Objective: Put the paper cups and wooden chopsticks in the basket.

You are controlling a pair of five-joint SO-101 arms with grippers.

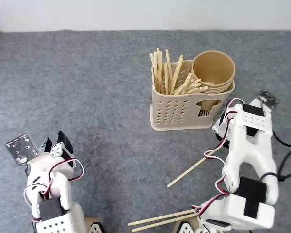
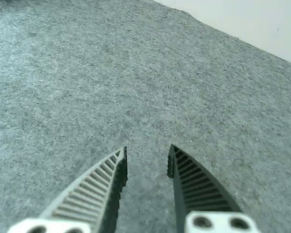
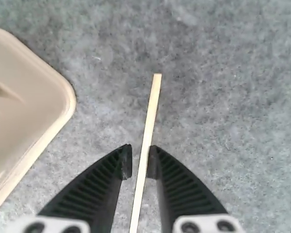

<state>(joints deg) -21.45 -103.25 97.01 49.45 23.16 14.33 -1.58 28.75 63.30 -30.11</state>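
A beige slotted basket stands at the back right, with stacked paper cups and several wooden chopsticks in it. One loose chopstick lies slanted on the carpet in front of it. My right gripper is low over that chopstick's far end, beside the basket's corner, slightly open over it with a finger on each side. Two more chopsticks lie near the front edge. My left gripper is open over bare carpet at the front left, holding nothing.
Grey carpet covers the table, with wide free room on the left and in the middle. A pale wall strip runs along the back. The right arm's body rises just right of the loose chopstick.
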